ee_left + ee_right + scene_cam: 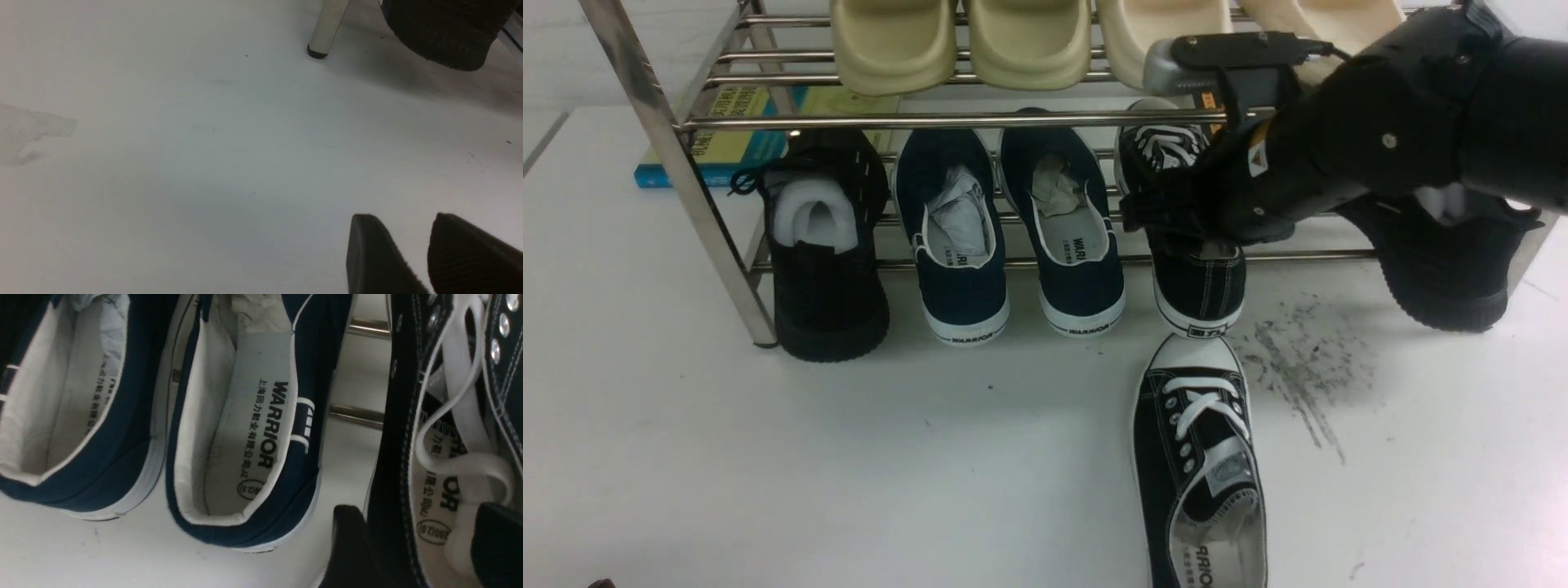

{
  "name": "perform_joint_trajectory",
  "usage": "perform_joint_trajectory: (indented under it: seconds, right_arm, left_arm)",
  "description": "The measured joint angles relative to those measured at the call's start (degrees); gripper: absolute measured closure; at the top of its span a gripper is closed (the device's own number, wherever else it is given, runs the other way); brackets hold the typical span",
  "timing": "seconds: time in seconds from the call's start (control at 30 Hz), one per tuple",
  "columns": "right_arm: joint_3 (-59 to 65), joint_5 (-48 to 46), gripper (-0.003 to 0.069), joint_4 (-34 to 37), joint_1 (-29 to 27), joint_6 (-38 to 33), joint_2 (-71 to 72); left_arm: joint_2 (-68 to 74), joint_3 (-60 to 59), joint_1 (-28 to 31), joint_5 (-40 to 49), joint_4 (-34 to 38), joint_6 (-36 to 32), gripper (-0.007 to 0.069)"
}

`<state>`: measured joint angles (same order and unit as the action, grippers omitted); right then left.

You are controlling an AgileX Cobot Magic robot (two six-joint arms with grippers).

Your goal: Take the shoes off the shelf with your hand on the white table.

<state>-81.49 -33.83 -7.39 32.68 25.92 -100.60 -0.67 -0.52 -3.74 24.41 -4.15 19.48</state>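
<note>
The white table (768,457) carries the shelf (686,188) along its far edge. One loose sneaker (1196,457) lies by the near edge, toe toward the shelf. The racked sneaker (1199,282) sits on the lower tier, its long axis running far to near and its heel facing the near edge. The right gripper (423,547) is spread astride that heel's side wall, one finger inside, not clamped, so a straight pull nearward looks likely. The left gripper (412,253), parted and empty, hangs toward the left edge.
</note>
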Motion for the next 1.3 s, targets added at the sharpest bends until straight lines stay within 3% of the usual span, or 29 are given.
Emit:
perform_joint_trajectory:
  seconds: [0.17,0.33,0.57,0.63,0.87,1.07,1.3]
  right_arm:
    - [0.0,1.99,0.0227,-3.98,0.0,0.05,-3.11]
    - [0.0,2.94,0.0284,-5.28,0.0,0.05,-4.99]
    - [-0.04,2.56,0.0611,-6.22,0.0,0.05,-5.16]
    - [-0.11,0.94,0.0656,-6.07,0.0,0.05,-4.46]
    - [-0.11,-12.86,0.0657,-4.79,0.0,-0.27,2.42]
    - [-0.18,-32.26,0.0657,-2.52,0.0,-4.0,12.81]
    - [5.46,-37.65,0.0656,2.41,0.0,-5.69,24.13]
  left_arm:
    - [0.0,0.0,0.0,0.0,0.0,0.0,0.0385]
    - [0.0,0.0,0.0,0.0,0.0,0.0,0.0385]
    - [0.0,0.0,0.0,0.0,0.0,0.0,0.0385]
    - [0.0,0.0,0.0,0.0,0.0,0.0,0.0385]
    - [0.0,0.0,0.0,0.0,0.0,0.0,0.0385]
    - [0.0,0.0,0.0,0.0,0.0,0.0,0.0385]
    - [0.0,0.0,0.0,0.0,0.0,0.0,0.0385]
